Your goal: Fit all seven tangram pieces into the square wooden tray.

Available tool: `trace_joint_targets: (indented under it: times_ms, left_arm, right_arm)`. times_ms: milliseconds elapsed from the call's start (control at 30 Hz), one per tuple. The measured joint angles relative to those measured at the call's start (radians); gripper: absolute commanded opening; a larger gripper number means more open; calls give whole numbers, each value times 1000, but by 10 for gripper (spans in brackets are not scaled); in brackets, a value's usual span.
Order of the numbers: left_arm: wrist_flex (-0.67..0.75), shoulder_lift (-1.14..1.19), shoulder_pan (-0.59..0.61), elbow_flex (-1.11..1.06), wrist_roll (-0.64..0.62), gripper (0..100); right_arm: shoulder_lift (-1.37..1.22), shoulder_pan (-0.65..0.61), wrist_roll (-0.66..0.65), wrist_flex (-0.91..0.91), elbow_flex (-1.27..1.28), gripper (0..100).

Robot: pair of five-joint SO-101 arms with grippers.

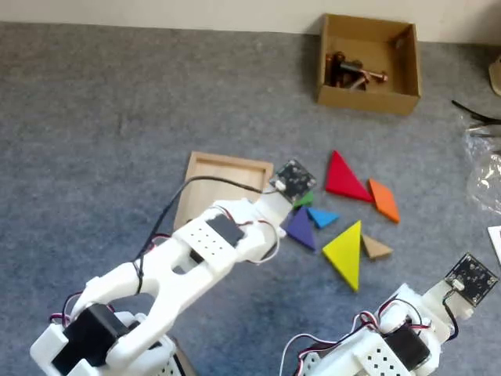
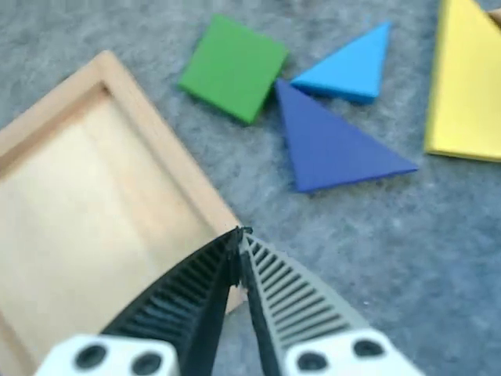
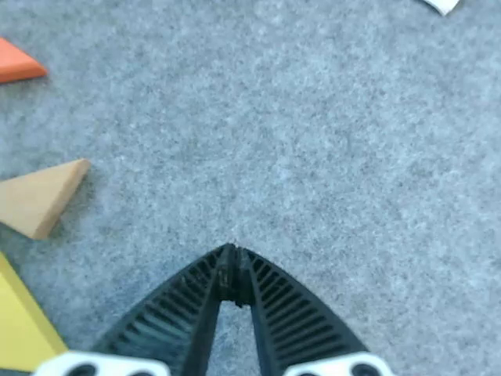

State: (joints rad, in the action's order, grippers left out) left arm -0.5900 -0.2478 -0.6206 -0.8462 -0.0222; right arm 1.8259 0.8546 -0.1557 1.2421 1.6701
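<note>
Your left claw (image 2: 239,235) is closed, its two jaws meeting at the tips with nothing between them. It hangs over the outer rim of the square wooden tray (image 2: 78,219), on the side that faces the loose pieces. In the high view your left arm runs from the lower left corner across the tray.

The tray lies flat on the grey desk (image 1: 94,117), and all seven pieces lie on the desk outside it.

- The green square (image 2: 233,68) is just beside the tray's far corner, apart from the rim.
- The light blue triangle (image 2: 348,66) lies next to the green square; whether they touch, you cannot tell.
- The dark blue triangle (image 2: 329,145) has one corner up against the green square and one edge close along the light blue triangle.
- The yellow triangle (image 2: 470,86), the largest in sight, lies beyond the two blue ones.
- The tan triangle (image 1: 376,248) sits against the yellow triangle's side.
- The red triangle (image 1: 342,178) and the orange parallelogram (image 1: 383,199) lie side by side, farther from the arms.

Your right claw (image 3: 233,270) is also closed and holds nothing. It hangs over bare desk, near the tan triangle and well apart from the tray.

A cardboard box (image 1: 368,94) holding copper-coloured objects stands at the far edge of the desk.
</note>
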Motion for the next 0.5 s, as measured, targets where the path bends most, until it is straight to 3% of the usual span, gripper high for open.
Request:
trace_joint_targets:
  times_ms: [500]
  left_arm:
    - [-17,-21,17,0,-2,8]
  right_arm:
    - [0,0,0,0,0,5]
